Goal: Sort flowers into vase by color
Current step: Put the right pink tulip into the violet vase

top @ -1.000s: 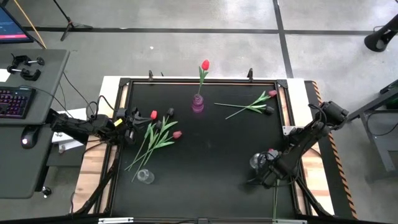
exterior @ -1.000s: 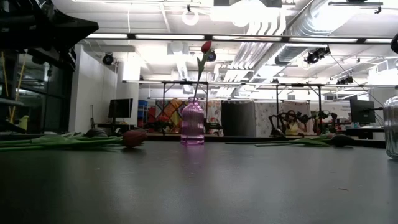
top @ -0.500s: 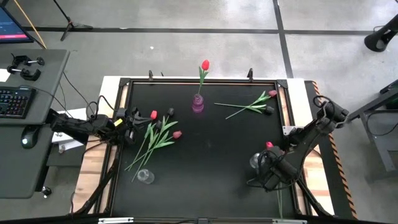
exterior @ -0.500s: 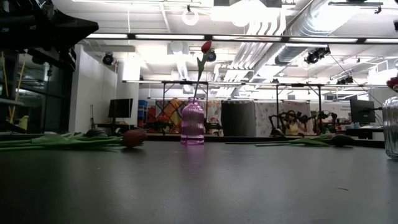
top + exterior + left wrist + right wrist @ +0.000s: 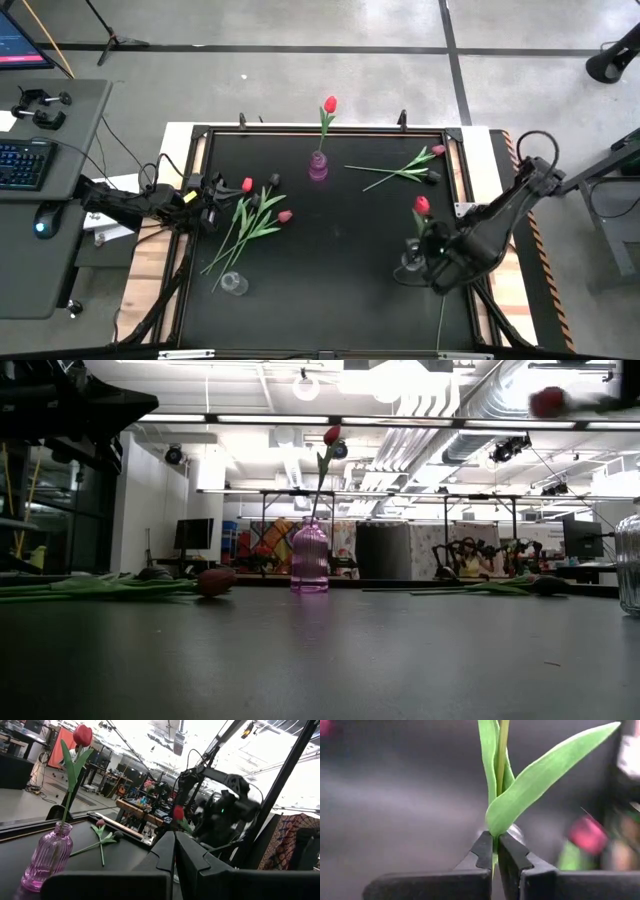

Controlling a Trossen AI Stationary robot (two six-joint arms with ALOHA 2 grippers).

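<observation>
1. The right gripper clamped a red tulip by its stem above the clear vase at the table's near right.
2. The left gripper waited pinched together at far left.
3. One red tulip stood in the pink vase; loose flowers remained unsorted.

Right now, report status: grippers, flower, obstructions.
Right gripper shut on red tulip, above clear vase. Left gripper shut, empty, idle at left edge. Nothing blocking the vase.

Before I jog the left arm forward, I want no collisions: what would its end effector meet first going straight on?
Probably the loose tulips lying just ahead of the left end effector near the table's left edge. Farther along that line is the right end effector holding a red tulip; depth is uncertain.
</observation>
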